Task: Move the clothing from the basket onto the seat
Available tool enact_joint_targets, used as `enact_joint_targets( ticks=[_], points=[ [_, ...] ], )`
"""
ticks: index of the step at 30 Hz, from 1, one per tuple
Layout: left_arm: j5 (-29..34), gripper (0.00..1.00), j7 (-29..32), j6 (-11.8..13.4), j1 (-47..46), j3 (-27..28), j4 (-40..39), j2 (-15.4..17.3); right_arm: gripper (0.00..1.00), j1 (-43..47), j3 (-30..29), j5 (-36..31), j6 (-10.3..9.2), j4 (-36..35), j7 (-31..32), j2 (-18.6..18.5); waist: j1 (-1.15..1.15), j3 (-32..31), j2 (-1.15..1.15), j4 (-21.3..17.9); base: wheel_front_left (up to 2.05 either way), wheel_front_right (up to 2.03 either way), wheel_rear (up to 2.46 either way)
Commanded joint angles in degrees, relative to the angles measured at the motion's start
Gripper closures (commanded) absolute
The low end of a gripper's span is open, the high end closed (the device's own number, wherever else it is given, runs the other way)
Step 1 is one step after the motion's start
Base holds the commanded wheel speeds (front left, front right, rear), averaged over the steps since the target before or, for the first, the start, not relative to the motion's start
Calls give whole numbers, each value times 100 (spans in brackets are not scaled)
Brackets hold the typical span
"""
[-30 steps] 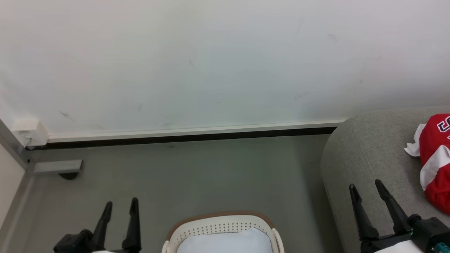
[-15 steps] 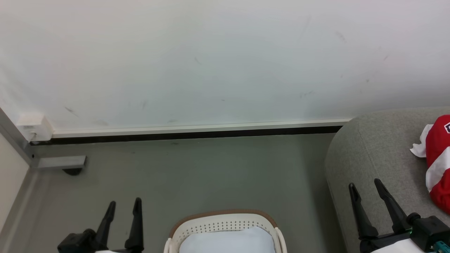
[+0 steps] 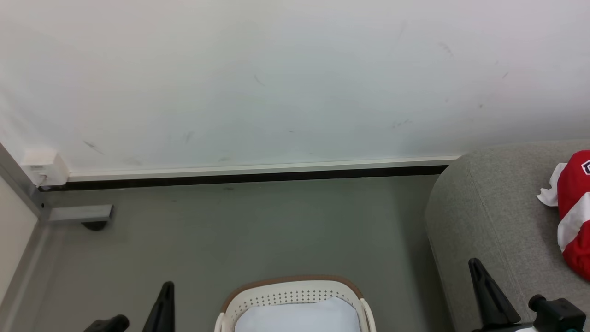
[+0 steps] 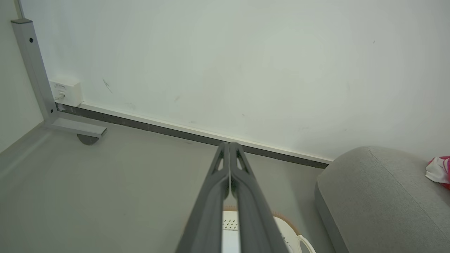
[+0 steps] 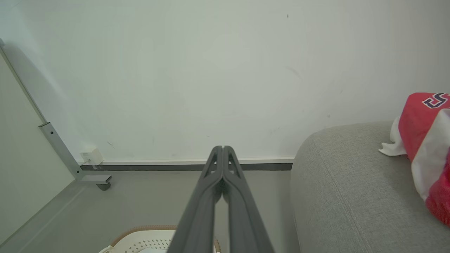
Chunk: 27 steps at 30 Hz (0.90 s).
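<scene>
- Left gripper (image 4: 229,144) and right gripper (image 5: 222,147) are both hanging with fingers pinched together, carrying nothing.
- Clothing (image 3: 574,216) is lying on the seat (image 3: 498,207).
- The basket (image 3: 290,280) is sitting on the floor (image 3: 253,230) between the grippers. It is showing a pale patch inside; I cannot tell whether that is cloth or liner.
- Risk: the right gripper is hovering by the seat's rounded edge, near the clothing. A sideways sweep could be snagging fabric and dragging it off.
- Room: open floor is running ahead to the wall (image 3: 276,83). A metal foot (image 3: 78,214) is sitting far left.

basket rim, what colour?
The basket has a brown rim above a cream-white perforated wall. The head view shows it best.
</scene>
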Motion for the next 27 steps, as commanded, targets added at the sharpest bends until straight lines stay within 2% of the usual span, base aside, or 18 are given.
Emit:
enact_joint_targets(
  ticks=[1, 14, 27],
  points=[
    [-365, 100, 86, -6, -123, 71, -78, 21, 100, -109, -94, 336, -2, -97, 65, -4, 0, 2, 0, 4, 0, 0, 0],
    [-1638, 100, 417, -24, -193, 157, -156, 28, 100, -163, -355, 1531, -3, -94, 393, 70, 0, 13, 0, 21, 0, 0, 0],
    [-2651, 100, 696, -40, -266, 243, -199, 34, 100, -202, -568, 2473, -4, -98, 663, 139, 0, 23, 0, 36, 0, 0, 0]
  ],
)
